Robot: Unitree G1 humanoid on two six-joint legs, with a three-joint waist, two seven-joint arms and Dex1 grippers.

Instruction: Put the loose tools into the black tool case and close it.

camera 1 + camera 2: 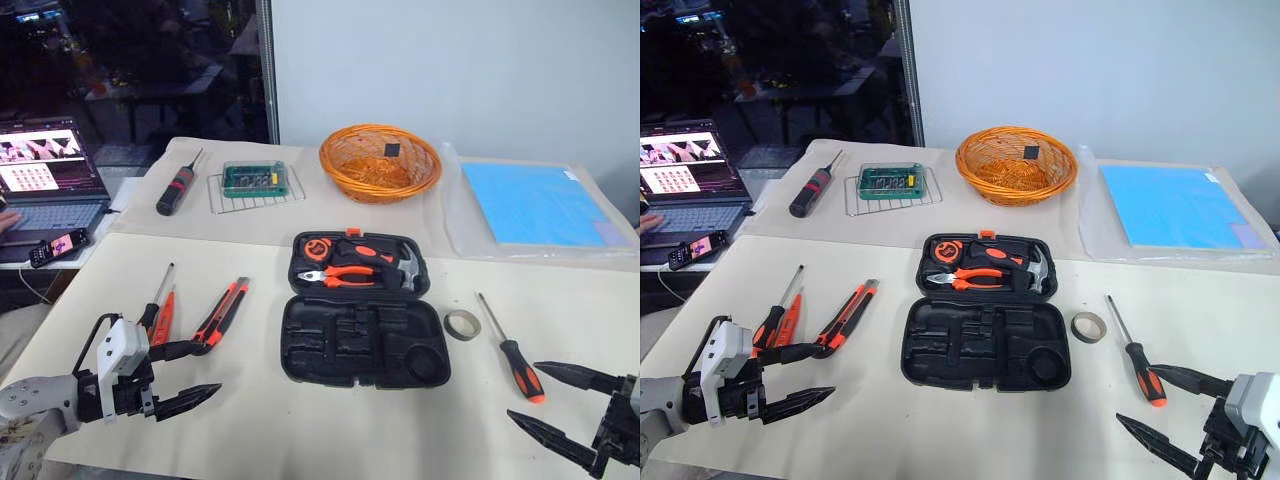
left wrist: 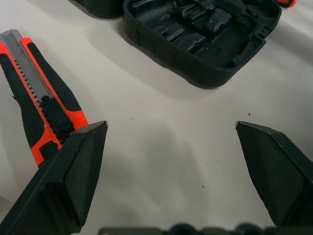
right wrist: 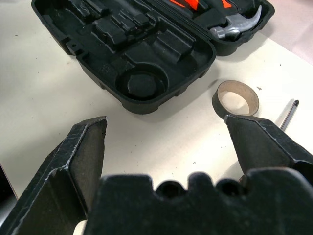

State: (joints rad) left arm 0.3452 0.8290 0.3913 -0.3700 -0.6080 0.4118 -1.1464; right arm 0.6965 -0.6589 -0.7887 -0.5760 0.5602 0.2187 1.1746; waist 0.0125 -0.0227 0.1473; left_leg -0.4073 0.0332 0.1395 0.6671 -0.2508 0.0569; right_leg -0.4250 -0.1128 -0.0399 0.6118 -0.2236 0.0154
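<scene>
Both grippers wait spread and empty before the case (image 1: pixel 363 340).
Your left gripper (image 1: pixel 190 375) nears the knife (image 1: pixel 222 313); your right gripper (image 1: pixel 560 402), the screwdriver (image 1: pixel 514 358).

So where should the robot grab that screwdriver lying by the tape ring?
Probably the handle. The screwdriver lies flat beside the tape ring, its thin shaft pointing away and its thick orange-and-black handle nearest the right gripper, whose fingers are open. Coming down from above, one finger on each long side of the handle, looks best: the handle is thick and less slippery than the thin shaft.
</scene>
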